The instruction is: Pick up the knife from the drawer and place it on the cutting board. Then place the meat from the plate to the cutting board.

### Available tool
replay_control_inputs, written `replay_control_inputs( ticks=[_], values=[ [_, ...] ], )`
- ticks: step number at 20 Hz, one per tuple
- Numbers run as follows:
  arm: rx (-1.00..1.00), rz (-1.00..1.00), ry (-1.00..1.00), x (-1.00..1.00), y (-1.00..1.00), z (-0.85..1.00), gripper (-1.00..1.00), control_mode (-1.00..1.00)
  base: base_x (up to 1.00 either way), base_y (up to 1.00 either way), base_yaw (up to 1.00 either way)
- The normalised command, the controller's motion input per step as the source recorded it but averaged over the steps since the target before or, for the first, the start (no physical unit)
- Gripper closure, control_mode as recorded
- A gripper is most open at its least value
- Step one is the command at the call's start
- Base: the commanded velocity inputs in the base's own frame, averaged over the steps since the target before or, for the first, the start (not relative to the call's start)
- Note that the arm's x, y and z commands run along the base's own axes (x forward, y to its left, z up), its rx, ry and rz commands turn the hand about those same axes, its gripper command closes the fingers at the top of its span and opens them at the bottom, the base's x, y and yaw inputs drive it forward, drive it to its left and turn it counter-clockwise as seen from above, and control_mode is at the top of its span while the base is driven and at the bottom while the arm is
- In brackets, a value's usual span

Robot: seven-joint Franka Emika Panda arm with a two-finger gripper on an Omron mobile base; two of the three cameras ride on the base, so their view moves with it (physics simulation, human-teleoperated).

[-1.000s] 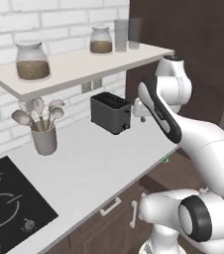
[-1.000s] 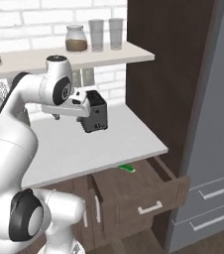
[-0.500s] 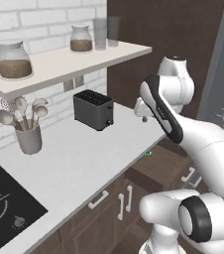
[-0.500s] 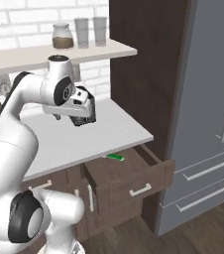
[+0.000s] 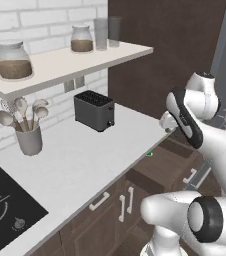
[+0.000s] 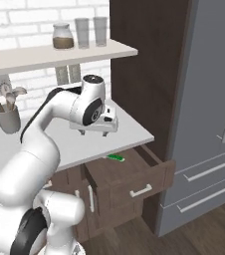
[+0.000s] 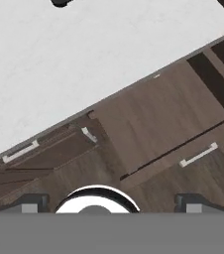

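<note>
Even, soft rendered light, bright on the white counter; faint shadows under the shelf. Slightly soft, low-resolution edges; no glare.

white arm, dark joints

glossy white arm of rounded, bulbous segments, dark grey to black rings and caps at each joint. a black band runs along the upper link. the gripper is a white block with two short dark fingers beneath.
</note>
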Motion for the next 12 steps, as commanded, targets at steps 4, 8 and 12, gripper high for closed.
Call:
replay_control_inputs(
  ticks=[4, 8, 12],
  values=[
    [0.03, 0.29, 0.01, 0.75, -1.0, -0.82, -1.0, -1.0, 0.0, 0.0, 0.0],
    [0.0, 0.3, 0.08, 0.83, -0.73, -0.89, -1.0, -1.0, 0.0, 0.0, 0.0],
    [0.0, 0.29, 0.04, 0.66, -0.48, -0.99, -1.0, -1.0, 0.0, 0.0, 0.0]
  ],
)
